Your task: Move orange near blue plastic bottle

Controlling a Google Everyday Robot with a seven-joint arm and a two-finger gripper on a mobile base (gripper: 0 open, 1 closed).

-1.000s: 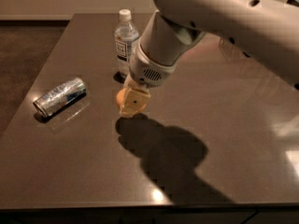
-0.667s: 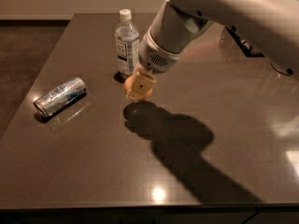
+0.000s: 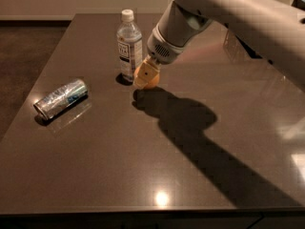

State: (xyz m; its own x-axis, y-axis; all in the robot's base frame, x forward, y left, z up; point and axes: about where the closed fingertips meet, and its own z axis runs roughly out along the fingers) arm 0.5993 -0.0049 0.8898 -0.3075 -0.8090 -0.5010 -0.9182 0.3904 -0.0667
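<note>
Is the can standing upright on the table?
No, the can lies on its side, left of the bottle, beside which the gripper holds the orange.

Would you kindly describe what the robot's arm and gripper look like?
The arm is thick, rounded and off-white, with small dark holes; its wrist is a grey cylinder. The gripper, at the orange beside the blue plastic bottle, has pale tan fingers.

Gripper (image 3: 145, 77) jaws hold orange (image 3: 152, 83) just beside upright blue plastic bottle (image 3: 129, 47).
</note>
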